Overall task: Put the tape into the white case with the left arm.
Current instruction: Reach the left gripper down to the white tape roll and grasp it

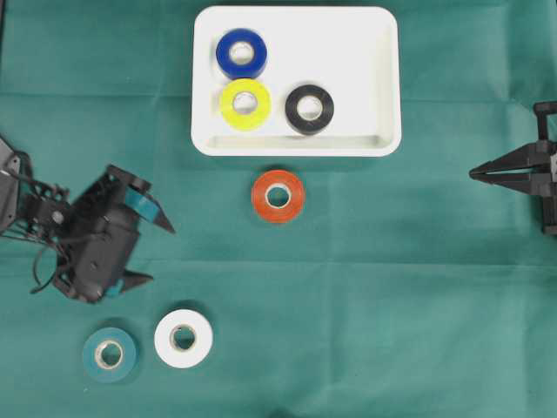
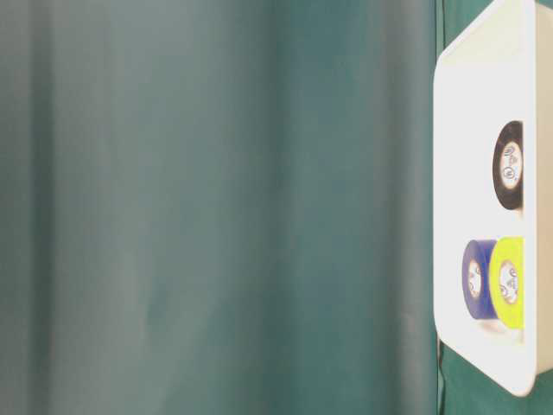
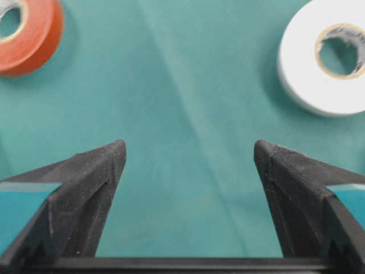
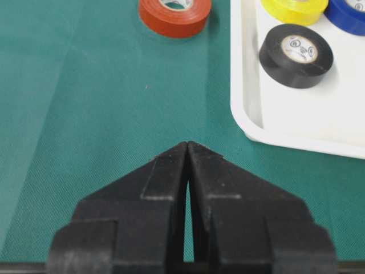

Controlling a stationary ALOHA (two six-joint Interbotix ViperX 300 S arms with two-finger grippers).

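The white case (image 1: pixel 365 52) lies at the top middle and holds a blue tape (image 1: pixel 241 53), a yellow tape (image 1: pixel 245 104) and a black tape (image 1: pixel 309 109). An orange tape (image 1: pixel 278 196) lies on the green cloth just below the case. A white tape (image 1: pixel 184 338) and a teal tape (image 1: pixel 110 353) lie at the lower left. My left gripper (image 1: pixel 162 254) hovers open and empty over bare cloth, above the white tape and left of the orange one. In the left wrist view the gripper (image 3: pixel 189 148) has the orange tape (image 3: pixel 25 34) ahead left and the white tape (image 3: pixel 325 57) ahead right.
My right gripper (image 1: pixel 472 173) rests shut at the right edge, its tips (image 4: pixel 187 144) pointing toward the case rim (image 4: pixel 245 114) and the orange tape (image 4: pixel 174 17). The table-level view shows the case (image 2: pixel 445 173) at its right side with three rolls inside.
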